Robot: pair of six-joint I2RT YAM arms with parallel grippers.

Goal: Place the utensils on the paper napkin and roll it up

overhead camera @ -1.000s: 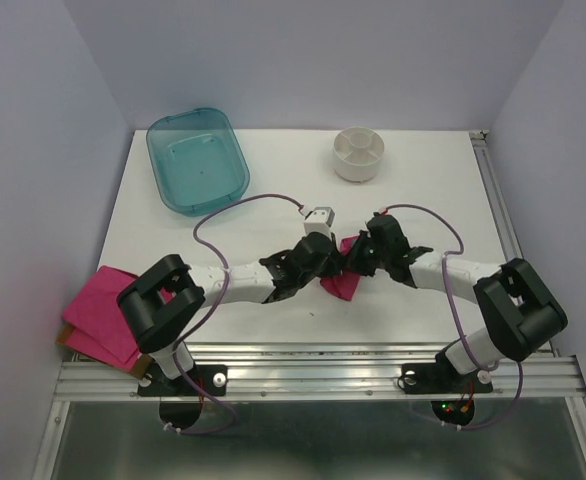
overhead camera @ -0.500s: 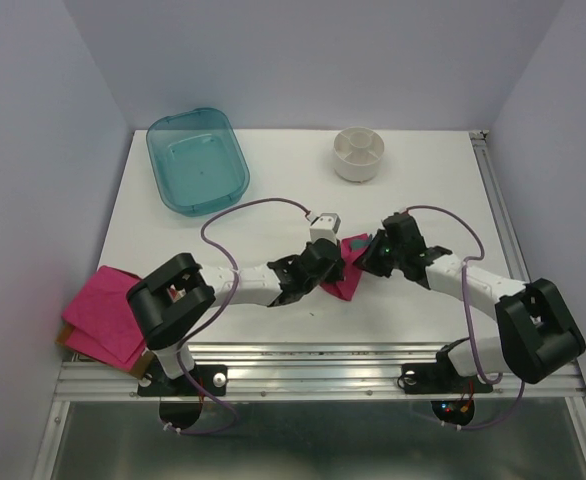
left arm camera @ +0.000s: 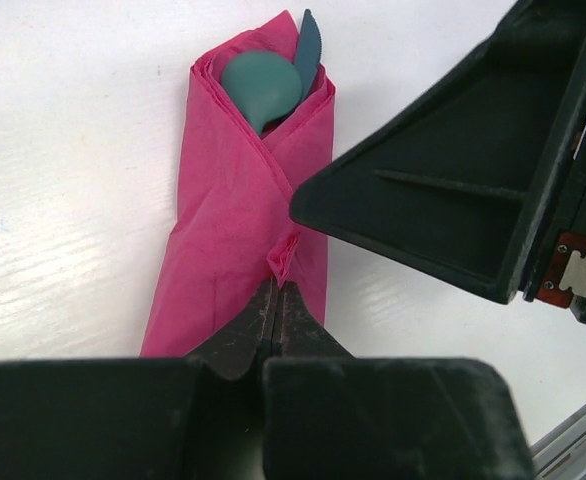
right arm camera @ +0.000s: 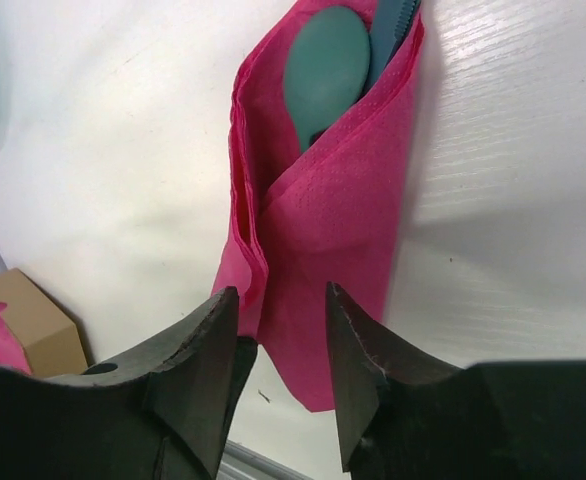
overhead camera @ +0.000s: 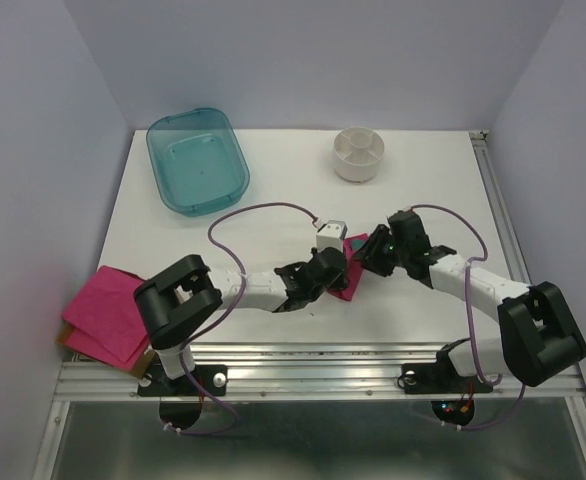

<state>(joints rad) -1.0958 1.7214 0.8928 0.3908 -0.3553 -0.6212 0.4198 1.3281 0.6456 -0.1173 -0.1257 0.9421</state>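
Evidently our left claw [left arm camera: 278, 287] pinches the overlapping flap of the paper napkin [left arm camera: 233, 200] shut around the utensils [left arm camera: 261, 88] ahead, while our right claw [right arm camera: 281, 296] gapes.

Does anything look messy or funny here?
Nothing is spilled or torn. The napkin is rolled around the utensils, whose tips poke out one end. The left end effector pinches up a little wrinkle of paper.
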